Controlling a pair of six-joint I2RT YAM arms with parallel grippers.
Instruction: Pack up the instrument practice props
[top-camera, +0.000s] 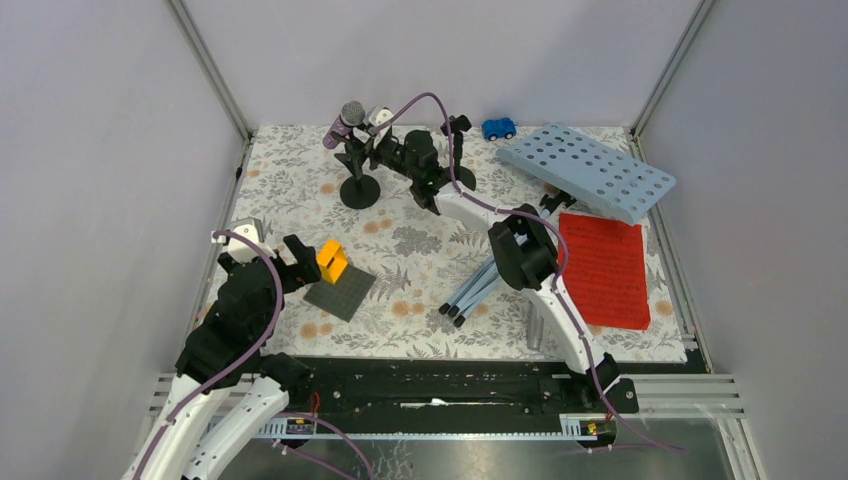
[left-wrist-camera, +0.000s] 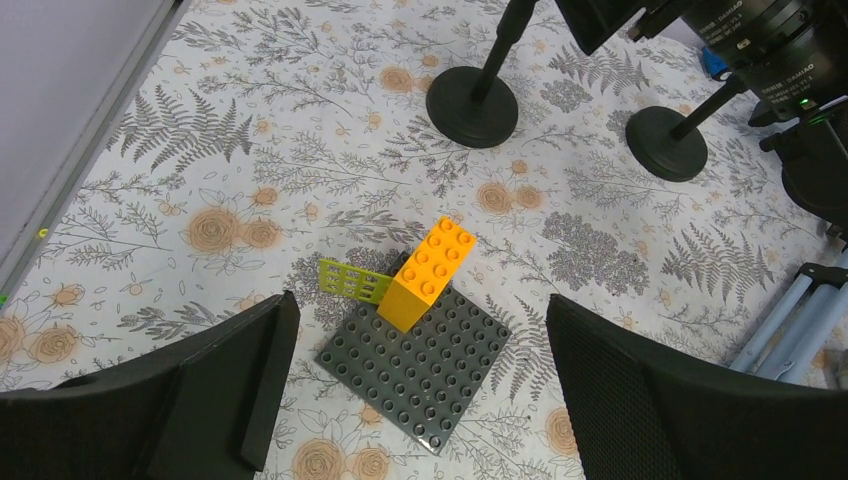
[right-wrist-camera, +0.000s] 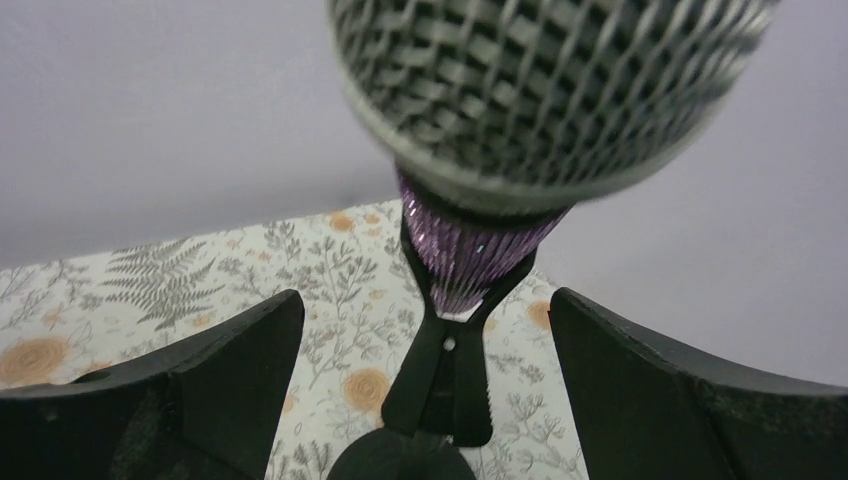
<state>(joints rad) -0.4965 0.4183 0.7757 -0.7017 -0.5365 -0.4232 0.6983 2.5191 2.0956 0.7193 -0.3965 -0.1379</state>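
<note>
Progress: ~0 by my read. No box/bag in any view, and every prop I can see is out on the table (top-camera: 290, 170).

L gripper (left-wrist-camera: 415, 305): jaws wide open, holding nothing. It hovers over the brick (left-wrist-camera: 428, 272) + plate (left-wrist-camera: 415, 372), which aren't task items.

Purple mic (top-camera: 346, 120): far side, left of centre, sitting in the clip (right-wrist-camera: 445, 370) of a mount (top-camera: 360, 191). 2nd mount (top-camera: 461, 178) stands right of it.

R gripper (right-wrist-camera: 426, 300): jaws open, touching nothing. On wrist cam the purple mic's handle shows in the gap between the fingers, slightly right of centre, with the head above and the clip below. Depth unclear. Looks lined up for a grab on the handle, not closed yet.

Legs (top-camera: 473, 292) lie flat mid-table. Holder (top-camera: 590, 172) is off them, tilted, far right. Its near edge meets the top of the red sheet (top-camera: 603, 268); overlap unclear. White sheet not seen.

Left to do: mic, mounts, legs, holder, sheets.
</note>
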